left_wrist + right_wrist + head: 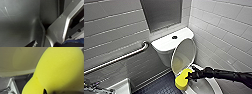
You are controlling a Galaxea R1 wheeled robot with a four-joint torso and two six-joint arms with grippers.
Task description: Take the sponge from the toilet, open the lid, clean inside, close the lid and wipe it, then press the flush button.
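Observation:
The white toilet (167, 45) stands in the corner with its lid (184, 53) raised and leaning back toward the tank. A dark round flush button (174, 37) sits in the middle of the tank top. My right gripper (190, 75) reaches in from the right and is shut on the yellow sponge (182, 80). The sponge hangs over the bowl's left rim (194, 90), just below the lid's lower edge. In the right wrist view the sponge (60, 70) looms large in front of the pale lid (18, 59). My left gripper stands open.
A steel grab bar (116, 60) runs along the tiled wall on the left. A white sink stands across the dark blue floor (159, 86) from the bowl. The tiled side wall (224, 32) is close on the toilet's right.

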